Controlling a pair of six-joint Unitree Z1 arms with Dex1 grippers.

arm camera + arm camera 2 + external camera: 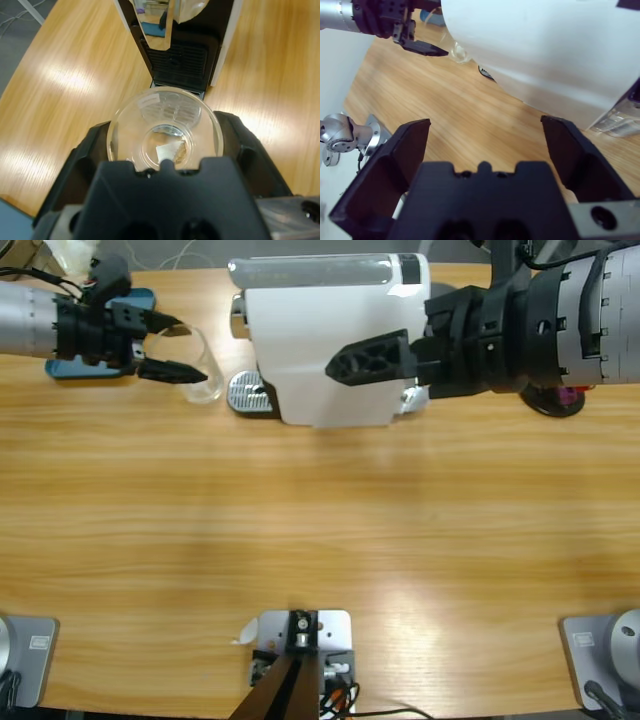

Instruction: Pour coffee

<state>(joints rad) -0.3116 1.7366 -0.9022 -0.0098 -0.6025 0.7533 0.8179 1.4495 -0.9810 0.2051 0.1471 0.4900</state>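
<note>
Overhead view faces down; both wrist views closely share the coffee machine (320, 340).

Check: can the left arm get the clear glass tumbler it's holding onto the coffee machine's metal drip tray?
Probably yes. The left gripper is shut on the clear glass tumbler, right beside the metal drip tray of the white coffee machine; nothing stands between them.
</note>
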